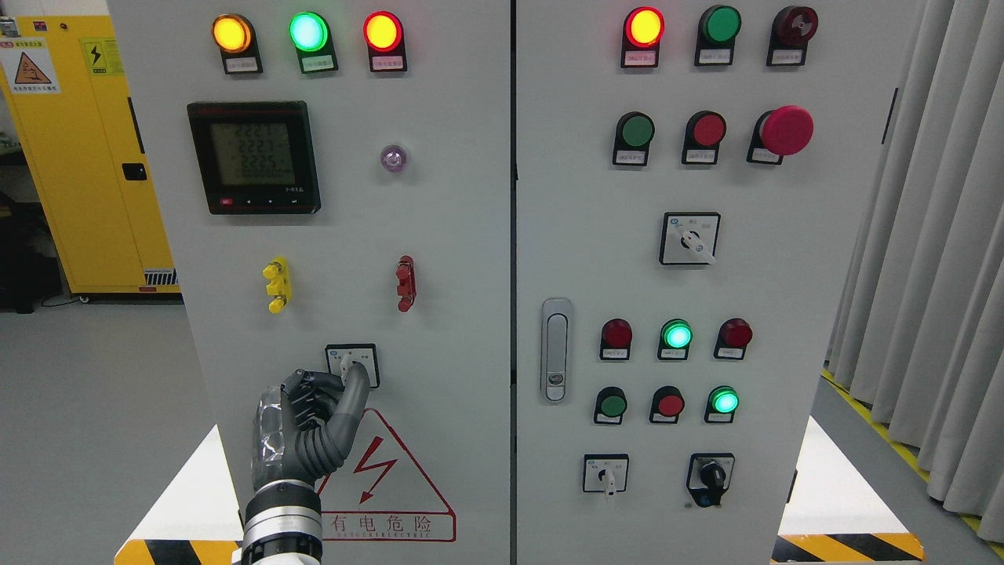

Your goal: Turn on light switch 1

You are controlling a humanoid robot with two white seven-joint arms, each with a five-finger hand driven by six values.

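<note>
- Your left hand sat nearest, at seven o'clock, fingers curled around the knob of the rotary switch on the left cabinet door.
- You had three lit lamps at eleven o'clock: one amber, one green, one red.

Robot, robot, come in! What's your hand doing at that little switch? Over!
Left hand up at the rotary switch, fingers on its knob. Right hand not in view. Warning triangle just below, its left side hidden by the hand and wrist.
</note>
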